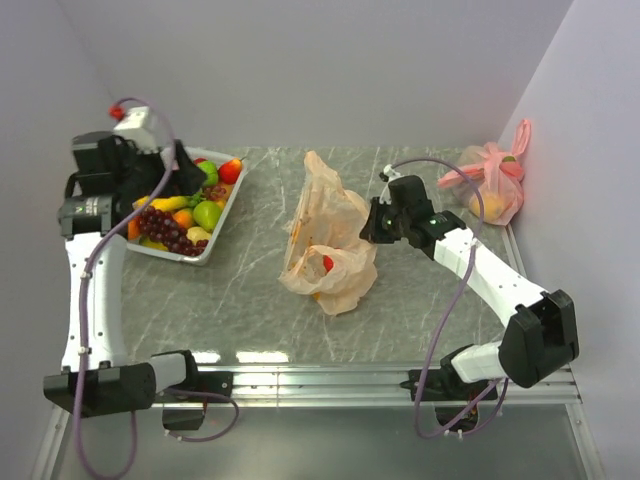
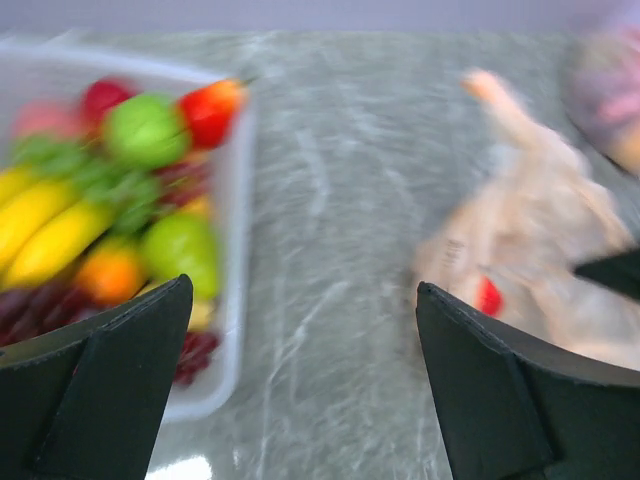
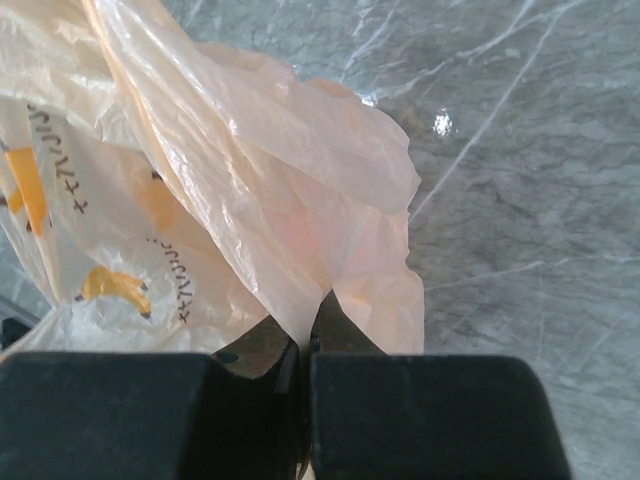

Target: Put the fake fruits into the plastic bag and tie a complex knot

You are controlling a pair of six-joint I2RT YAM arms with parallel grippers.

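Overhead, hold peach-orange translucent plastic bag (image 1: 325, 225) open by right edge, clenched in right end effector (image 1: 375, 222); find glossy multicoloured fake fruits (image 1: 185, 215) in light grey tray (image 1: 197, 258), well left of bag. Left wrist: bring gaping, empty left end effector (image 2: 303, 290) from over bare table to one fruit. Right wrist: pinch film firmly.
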